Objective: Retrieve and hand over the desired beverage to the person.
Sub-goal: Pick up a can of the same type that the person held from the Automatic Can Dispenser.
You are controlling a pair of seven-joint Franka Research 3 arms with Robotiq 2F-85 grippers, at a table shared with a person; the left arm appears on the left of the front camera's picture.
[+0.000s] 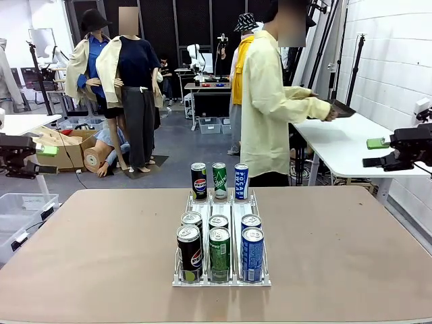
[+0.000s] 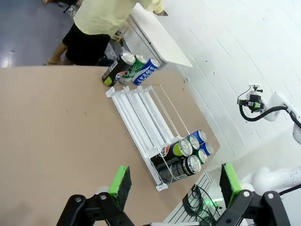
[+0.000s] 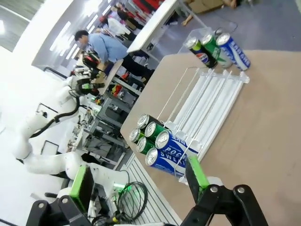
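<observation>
Cans [image 1: 219, 246] wait lined in a rack [image 1: 226, 202] toward the worktop's [image 1: 101, 236] near edge, within either arm's reach. The left tool [image 2: 175, 181] and right tool [image 3: 140, 181] stand wide open and empty, probably awaiting the person's [image 1: 266, 108] choice.

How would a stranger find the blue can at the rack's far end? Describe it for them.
Start at the brown table and the white three-lane rack in its middle. At the rack's far end, toward the person in the pale-yellow shirt, three cans stand in a row. It is the blue-and-white can at the robot's right end, next to the green can, with the black can farthest from it.
</observation>
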